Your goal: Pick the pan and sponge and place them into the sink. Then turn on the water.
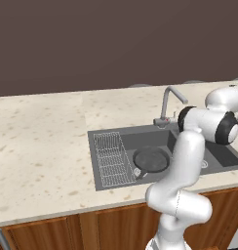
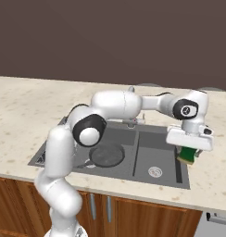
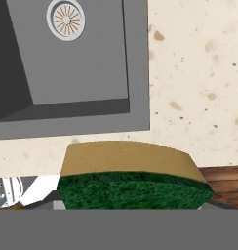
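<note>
the two-finger gripper [image 2: 189,151] pinches the small green-and-yellow rectangular sponge [image 2: 188,155] above the counter's right sink edge. soft and light, it likely squashes; grip its flat sides. the dark round cast-iron pan [image 2: 105,155] lies in the sink [image 2: 156,141].

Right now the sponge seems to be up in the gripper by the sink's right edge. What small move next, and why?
Probably a short carry sideways over the right basin before lowering. The sponge hangs in the gripper above the sink's right rim, with counter beneath it in the hand view and the round drain off to one side. The pan already lies in the left basin.
</note>
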Motion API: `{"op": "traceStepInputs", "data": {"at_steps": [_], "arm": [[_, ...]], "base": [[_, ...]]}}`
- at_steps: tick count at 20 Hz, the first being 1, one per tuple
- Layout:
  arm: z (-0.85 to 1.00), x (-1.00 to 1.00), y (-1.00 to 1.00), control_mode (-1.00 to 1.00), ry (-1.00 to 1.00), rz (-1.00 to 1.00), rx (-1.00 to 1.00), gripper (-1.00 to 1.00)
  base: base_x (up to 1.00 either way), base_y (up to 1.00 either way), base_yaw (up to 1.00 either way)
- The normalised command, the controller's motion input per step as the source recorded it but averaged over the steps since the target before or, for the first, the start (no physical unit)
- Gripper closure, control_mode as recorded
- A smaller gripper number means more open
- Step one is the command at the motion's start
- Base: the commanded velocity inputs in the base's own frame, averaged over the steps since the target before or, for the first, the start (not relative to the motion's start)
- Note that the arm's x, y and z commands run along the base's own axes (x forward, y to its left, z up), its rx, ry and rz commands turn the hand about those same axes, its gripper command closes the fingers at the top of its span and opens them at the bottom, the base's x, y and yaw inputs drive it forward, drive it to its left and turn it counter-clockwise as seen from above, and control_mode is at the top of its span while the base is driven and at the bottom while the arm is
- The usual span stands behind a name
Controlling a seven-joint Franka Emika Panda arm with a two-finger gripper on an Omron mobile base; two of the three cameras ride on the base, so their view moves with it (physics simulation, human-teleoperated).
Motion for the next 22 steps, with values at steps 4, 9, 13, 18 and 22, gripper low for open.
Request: {"op": "traceStepInputs", "data": {"at_steps": [4, 9, 13, 18, 22], "arm": [[0.0, 0.0, 0.46, -1.0, 0.0, -0.03, -0.12, 1.0], [0.0, 0.0, 0.45, -1.0, 0.0, -0.03, -0.13, 1.0], [0.0, 0.0, 0.47, -1.0, -0.03, -0.03, -0.13, 1.0], [0.0, 0.01, 0.48, -1.0, -0.06, -0.04, -0.1, 1.0], [0.03, 0.02, 0.49, -1.0, -0.08, -0.07, -0.02, 1.0]], "base": [[0.0, 0.0, 0.0], [0.0, 0.0, 0.0], [0.0, 0.0, 0.0], [0.0, 0.0, 0.0], [0.0, 0.0, 0.0]]}}
